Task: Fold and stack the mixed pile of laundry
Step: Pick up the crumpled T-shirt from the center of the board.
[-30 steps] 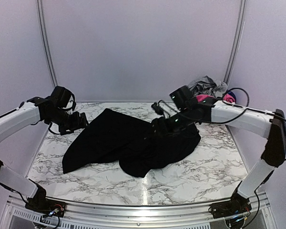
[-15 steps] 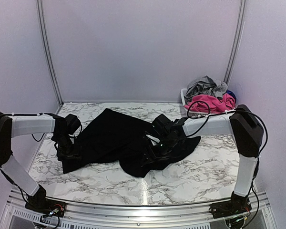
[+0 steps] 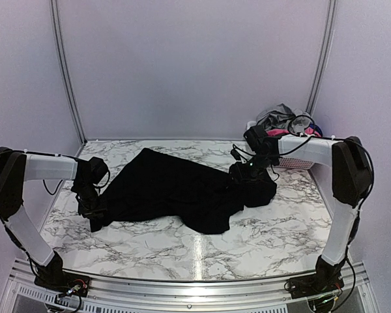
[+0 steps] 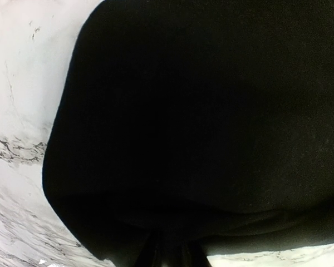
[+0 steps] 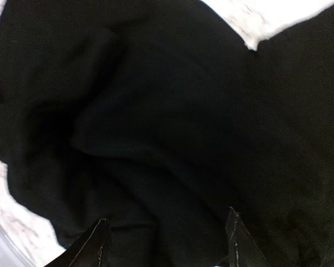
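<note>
Top external view: a white table point(image 3: 267, 228) with grey marble veining is seen, closed in by plain pale walls point(image 3: 182, 65). At the table's 2 o'clock corner, a white lattice basket point(image 3: 292, 163) is largely hidden by the right arm, which crosses in front of it. A crumpled grey garment point(image 3: 280, 117) is heaped in the basket, and a sliver of bright pink fabric point(image 3: 272, 132) is glimpsed beside it. The black cloth point(image 3: 176, 189), matte and soft, is spread across the middle of the table in a long irregular shape, with rumpled folds gathered at its 3 o'clock end. The left gripper point(image 3: 94, 210) is set at the cloth's 8 o'clock corner; in the left wrist view its fingers point(image 4: 156, 253) are seen drawn close together, with the cloth's rounded edge pinched between them. The right gripper point(image 3: 241, 175) is held above the bunched folds at the cloth's 2 o'clock end; in the right wrist view its jaws are held wide apart, released, with creased black fabric lying between and beneath them.
</note>
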Motion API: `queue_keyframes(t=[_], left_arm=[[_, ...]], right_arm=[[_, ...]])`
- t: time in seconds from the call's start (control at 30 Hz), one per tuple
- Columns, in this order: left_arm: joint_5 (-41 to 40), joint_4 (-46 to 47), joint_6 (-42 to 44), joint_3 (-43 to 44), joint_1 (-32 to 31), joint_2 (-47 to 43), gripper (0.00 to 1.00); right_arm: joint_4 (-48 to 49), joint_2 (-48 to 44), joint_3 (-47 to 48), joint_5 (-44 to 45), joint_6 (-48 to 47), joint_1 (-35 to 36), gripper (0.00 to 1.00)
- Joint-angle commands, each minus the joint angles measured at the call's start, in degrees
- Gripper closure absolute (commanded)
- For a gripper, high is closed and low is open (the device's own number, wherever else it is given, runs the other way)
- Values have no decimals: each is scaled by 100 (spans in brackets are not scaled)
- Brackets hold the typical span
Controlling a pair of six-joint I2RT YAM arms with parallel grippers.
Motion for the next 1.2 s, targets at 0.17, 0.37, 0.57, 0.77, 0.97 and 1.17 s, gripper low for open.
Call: queue_keyframes(t=[0.17, 0.37, 0.57, 0.77, 0.97, 1.17], left_arm=[[-80, 166, 26, 63, 79, 242, 89], [-65, 186, 41, 73, 75, 266, 91], [-69, 183, 61, 98, 75, 229, 91], [-87, 186, 35, 117, 74, 234, 91], [-118, 190, 11, 135, 82, 249, 90], [-175, 196, -25, 151, 91, 231, 86]], right_arm=[[484, -377, 566, -1049, 1077, 952, 40], [843, 174, 558, -1008, 1654, 1400, 46], [863, 567, 697, -775, 1746, 1429, 47], [956, 849, 774, -663, 1776, 1437, 47], [1102, 1090, 970, -819, 1836, 1462, 58], [1158, 1195, 1027, -852, 1869, 1463, 73]])
